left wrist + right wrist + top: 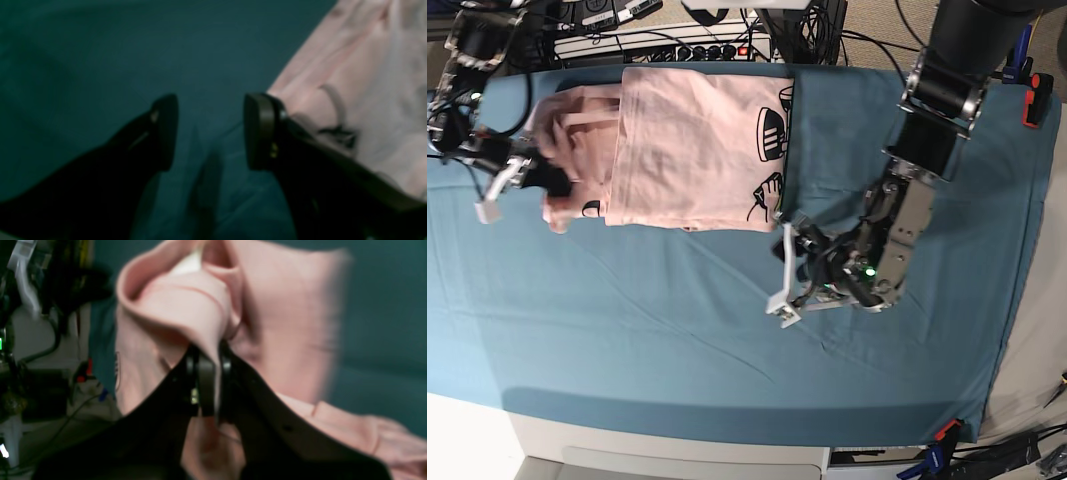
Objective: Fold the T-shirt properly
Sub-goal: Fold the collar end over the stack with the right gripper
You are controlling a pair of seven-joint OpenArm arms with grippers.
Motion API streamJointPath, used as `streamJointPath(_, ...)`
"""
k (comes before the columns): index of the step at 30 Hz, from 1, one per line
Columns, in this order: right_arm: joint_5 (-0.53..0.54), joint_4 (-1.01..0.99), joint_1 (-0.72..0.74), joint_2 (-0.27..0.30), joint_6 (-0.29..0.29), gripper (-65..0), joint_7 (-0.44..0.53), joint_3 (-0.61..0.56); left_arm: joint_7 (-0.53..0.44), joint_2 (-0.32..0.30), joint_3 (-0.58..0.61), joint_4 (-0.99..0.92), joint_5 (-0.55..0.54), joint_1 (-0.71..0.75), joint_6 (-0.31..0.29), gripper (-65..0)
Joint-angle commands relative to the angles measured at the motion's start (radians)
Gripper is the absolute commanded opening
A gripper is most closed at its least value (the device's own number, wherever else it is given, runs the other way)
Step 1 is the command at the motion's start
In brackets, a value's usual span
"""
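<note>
The pale pink cotton T-shirt [692, 150] lies at the far left of the teal-clothed table [727, 340] — right claw [209, 380] clenched on its fabric; left claw [210, 131] released, just beside its edge.

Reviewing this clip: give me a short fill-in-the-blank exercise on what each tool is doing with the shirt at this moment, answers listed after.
1. The right tool is ____ on a fold of the pink T-shirt.
2. The left tool hangs ____, with nothing between its pads, beside the shirt's edge.
3. The cloth covering the table is ____ in colour.
4. The shirt's black print faces the ____ tool in the base view.

Missing words: shut; open; teal; left
</note>
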Motion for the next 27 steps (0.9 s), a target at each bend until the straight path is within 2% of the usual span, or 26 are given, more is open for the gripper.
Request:
streamJointPath(1,0.046,0.082,-0.006,-0.002,0.006,-65.0,0.012,0.008,-0.008,-0.010,-0.004,0.016,-0.010,-0.031,0.003,-34.6)
streamJointPath(6,0.046,0.411,-0.101,-0.167,0.030,-65.0,0.012,0.006,-0.008,-0.055,-0.033,0.016,-0.014,-0.031,0.003,-34.6)
streamJointPath(10,0.035,0.548,-0.158,-0.310,0.030,-65.0,0.012,0.000,-0.009,-0.066,-0.097,0.016,-0.023,-0.031,0.002,-34.6)
streamJointPath(14,-0.115,0.568,-0.169,-0.408,0.030,-65.0,0.012,-0.065,-0.008,-0.089,-0.148,0.016,-0.064,-0.031,-0.009,-34.6)
streamJointPath(17,-0.273,0.568,-0.167,-0.443,0.030,-65.0,0.012,-0.147,-0.008,-0.103,-0.178,0.016,-0.071,-0.031,-0.009,-34.6)
streamJointPath(21,-0.447,0.568,-0.164,-0.467,0.030,-65.0,0.169,-0.241,-0.008,-0.124,-0.187,0.016,-0.077,-0.031,-0.009,-34.6)
streamJointPath(27,-0.634,0.568,-0.158,-0.473,0.018,-65.0,0.291,-0.338,-0.008,-0.137,-0.187,0.016,-0.079,-0.031,-0.009,-34.6)
